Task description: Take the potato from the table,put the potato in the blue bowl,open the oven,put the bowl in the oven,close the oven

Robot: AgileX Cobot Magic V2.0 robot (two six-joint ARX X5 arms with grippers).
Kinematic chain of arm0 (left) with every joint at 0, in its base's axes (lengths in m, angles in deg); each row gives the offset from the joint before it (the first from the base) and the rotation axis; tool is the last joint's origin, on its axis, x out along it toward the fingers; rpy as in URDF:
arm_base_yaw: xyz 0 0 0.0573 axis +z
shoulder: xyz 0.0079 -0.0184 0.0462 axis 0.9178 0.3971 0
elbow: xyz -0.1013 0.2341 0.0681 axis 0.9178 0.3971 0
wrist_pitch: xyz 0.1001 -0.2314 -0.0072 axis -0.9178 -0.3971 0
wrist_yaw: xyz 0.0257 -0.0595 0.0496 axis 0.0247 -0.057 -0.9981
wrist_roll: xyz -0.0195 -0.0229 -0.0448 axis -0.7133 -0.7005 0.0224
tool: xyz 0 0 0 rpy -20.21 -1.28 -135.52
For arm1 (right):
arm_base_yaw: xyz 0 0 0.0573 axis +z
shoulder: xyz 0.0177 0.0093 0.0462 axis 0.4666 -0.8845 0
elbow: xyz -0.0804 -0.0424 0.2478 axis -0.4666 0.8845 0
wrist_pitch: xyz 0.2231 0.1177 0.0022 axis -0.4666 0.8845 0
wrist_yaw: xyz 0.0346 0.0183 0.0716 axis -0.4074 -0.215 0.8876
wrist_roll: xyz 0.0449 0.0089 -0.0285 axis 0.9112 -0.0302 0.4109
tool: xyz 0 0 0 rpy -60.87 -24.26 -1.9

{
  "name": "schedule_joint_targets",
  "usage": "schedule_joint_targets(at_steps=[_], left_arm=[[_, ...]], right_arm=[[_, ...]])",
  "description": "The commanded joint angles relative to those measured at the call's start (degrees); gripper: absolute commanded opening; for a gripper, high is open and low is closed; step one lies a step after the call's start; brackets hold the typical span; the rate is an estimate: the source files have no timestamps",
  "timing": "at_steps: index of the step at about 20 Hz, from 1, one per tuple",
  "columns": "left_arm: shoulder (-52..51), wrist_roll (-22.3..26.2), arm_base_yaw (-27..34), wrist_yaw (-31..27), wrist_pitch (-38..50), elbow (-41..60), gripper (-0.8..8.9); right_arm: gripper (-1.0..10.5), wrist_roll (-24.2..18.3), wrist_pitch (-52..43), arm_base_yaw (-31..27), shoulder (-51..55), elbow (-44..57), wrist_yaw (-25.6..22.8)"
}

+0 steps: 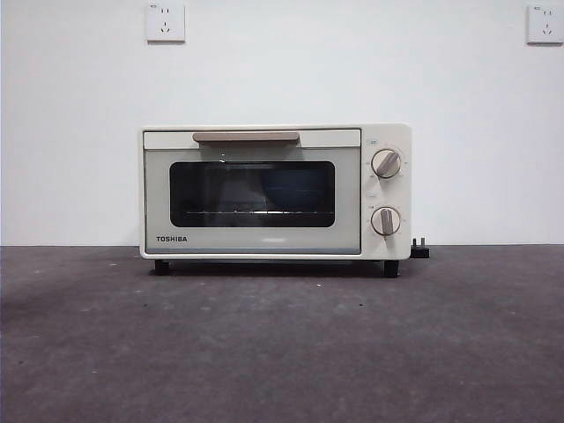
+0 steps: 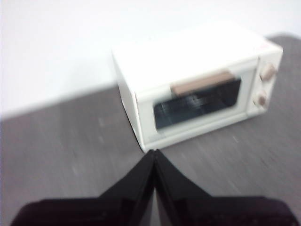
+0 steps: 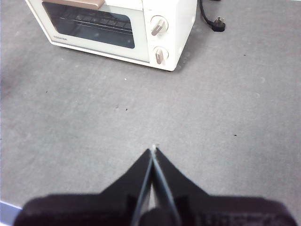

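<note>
The cream-white oven (image 1: 275,192) stands at the back of the dark grey table (image 1: 282,352) with its dark glass door closed and the beige bar handle (image 1: 246,137) up. Something blue shows faintly through the glass, too dim to name. The potato and the blue bowl are not in view on the table. My left gripper (image 2: 154,153) is shut and empty, held above the table off the oven's (image 2: 197,84) left front. Off the oven's (image 3: 117,26) right front, my right gripper (image 3: 153,151) is also shut and empty. Neither arm shows in the front view.
Two round knobs (image 1: 386,164) sit on the oven's right panel. A black power cord with its plug (image 3: 217,23) lies on the table to the right of the oven. A white wall with two sockets (image 1: 166,21) rises behind.
</note>
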Motion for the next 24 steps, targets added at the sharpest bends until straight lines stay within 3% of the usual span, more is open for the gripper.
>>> schedule_joint_targets(at_steps=[1, 5, 10, 12, 14, 19, 24], left_arm=[[-4.87, 1.05, 0.13, 0.0, 12.5, 12.59, -0.04], [-15.54, -4.59, 0.13, -0.92, 28.04, 34.34, -0.04], [-25.24, -5.73, 0.13, -9.18, 31.26, 49.16, -0.04], [-28.37, -8.63, 0.13, -13.66, 31.69, 52.43, -0.04], [-31.39, -11.52, 0.13, -13.9, 31.71, 55.36, -0.04], [-34.4, -12.22, 0.13, -17.07, 27.93, 55.69, -0.04], [-34.4, -13.31, 0.13, -16.31, 28.48, 55.69, -0.04]], right_arm=[[0.0, 0.59, 0.98, 0.0, 0.04, 0.39, -0.11], [0.0, 0.59, 4.68, 0.0, 0.04, 0.39, -0.13], [0.0, 0.59, 8.52, 0.0, 0.04, 0.39, -0.11], [0.0, 0.59, 8.61, 0.0, 0.04, 0.39, -0.11], [0.0, 0.59, 8.61, 0.0, 0.04, 0.39, -0.11], [0.0, 0.59, 8.61, 0.0, 0.04, 0.35, -0.22], [0.0, 0.59, 8.61, 0.0, 0.04, 0.35, -0.24]])
